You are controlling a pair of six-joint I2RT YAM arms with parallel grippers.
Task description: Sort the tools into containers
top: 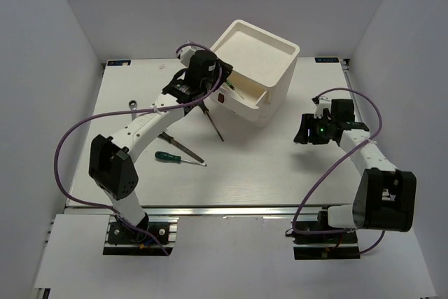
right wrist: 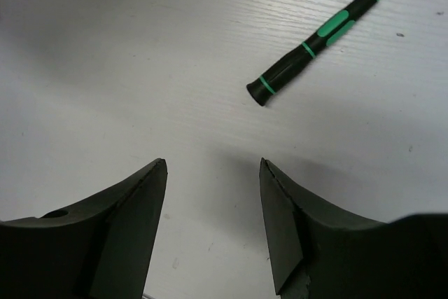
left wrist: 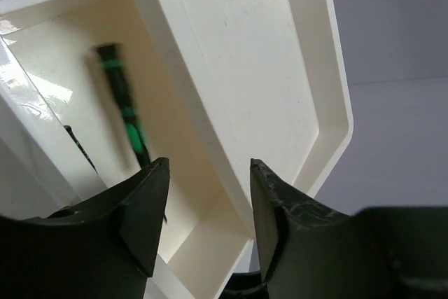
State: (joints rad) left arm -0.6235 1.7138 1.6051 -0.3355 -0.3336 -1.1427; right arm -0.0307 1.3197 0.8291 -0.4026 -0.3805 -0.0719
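Surface: white slatted tabletop [top: 280, 173], boxed in by pale walls.
Containers: a white stacked drawer box [top: 276, 78] sits at the middle of the far edge. Its top drawer [left wrist: 56, 54] is pulled out toward the near edge, slightly left, probably so tools can go in from above.
Left gripper [left wrist: 208, 173]: it hangs over the open drawer with its fingers apart and nothing between them, which looks like a release pose.
Drawer screwdriver [left wrist: 124, 113]: green-black handle, flat on the drawer floor. The long axis runs diagonally, with the butt away from the fingers and the other end hidden behind a finger.
Right gripper [right wrist: 212, 166]: it is low over bare tabletop toward the right edge, fingers spread and empty. It is likely lined up for the next pick.
Second screwdriver [right wrist: 315, 36]: green-black, flat on the table just ahead of the right gripper, butt toward it and shaft pointing away. The top view does not show it.
Unsorted: a green-handled screwdriver [top: 168, 157] lies toward the near-left corner with its blade pointing at the right edge. A long dark tool [top: 213, 122] and a second dark tool [top: 183, 147] lie slantwise between it and the box. A wrench [top: 133, 105] lies by the left edge.
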